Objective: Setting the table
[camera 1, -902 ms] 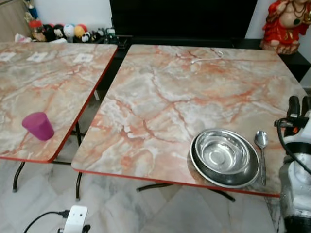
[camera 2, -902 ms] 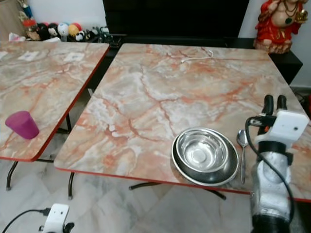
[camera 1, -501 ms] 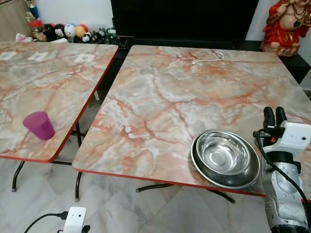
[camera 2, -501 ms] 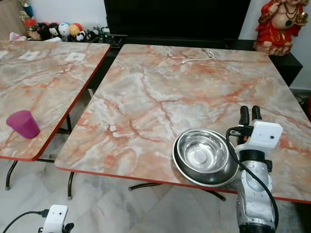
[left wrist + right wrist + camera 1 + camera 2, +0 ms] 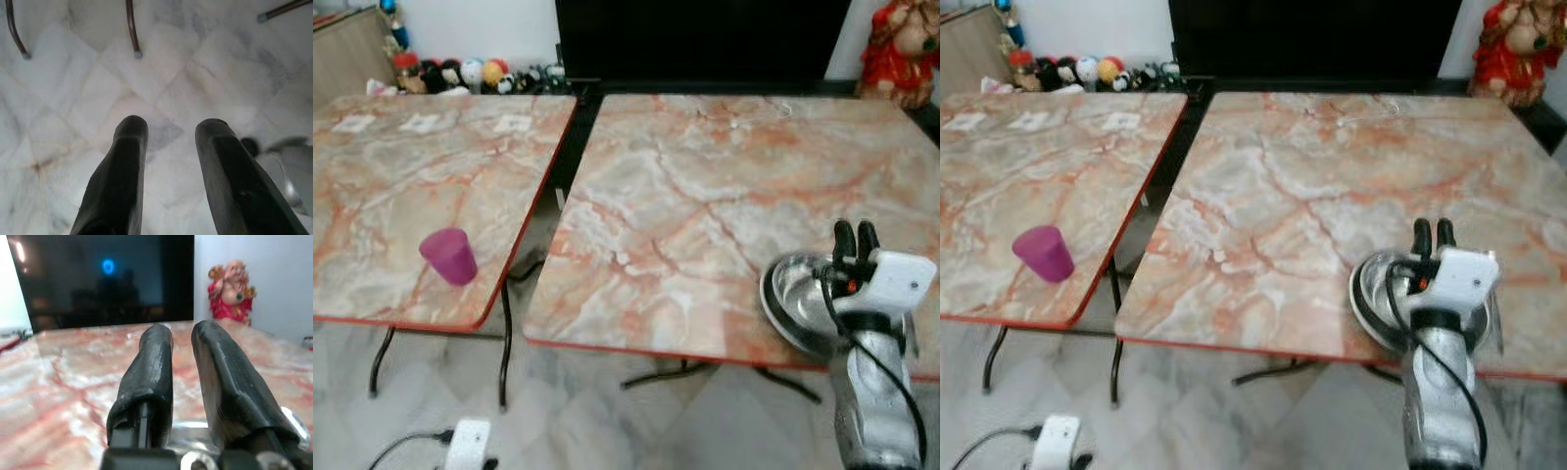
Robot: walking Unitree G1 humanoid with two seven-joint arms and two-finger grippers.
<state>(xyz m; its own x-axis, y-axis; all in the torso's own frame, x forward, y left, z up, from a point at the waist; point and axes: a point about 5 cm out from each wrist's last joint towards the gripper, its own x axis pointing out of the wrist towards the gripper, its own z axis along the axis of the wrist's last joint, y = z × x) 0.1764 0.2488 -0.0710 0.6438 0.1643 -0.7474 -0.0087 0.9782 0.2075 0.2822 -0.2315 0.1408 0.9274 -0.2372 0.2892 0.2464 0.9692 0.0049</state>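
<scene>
right table [image 5: 705,196]: marble top, red edge, bowls sat near its front right corner
left table [image 5: 401,186]: same marble look, held the pink cup [image 5: 449,257] near its front edge, well apart from the bowls
bowls [image 5: 793,294]: steel, looked like one nested in another, partly hidden behind the right arm
right gripper [image 5: 855,235]: raised over the bowls, fingers pointed away from the robot toward the table's far side, a narrow gap between them and nothing held
left gripper [image 5: 171,132]: hung idle over the floor tiles, fingers apart, empty
key relation: cup lay far to the robot's left of the right gripper, on the other table across the gap, so I'd guess the left arm was the nearer one for fetching it
task so far: seemed like bowls were placed, cup not yet brought over
</scene>
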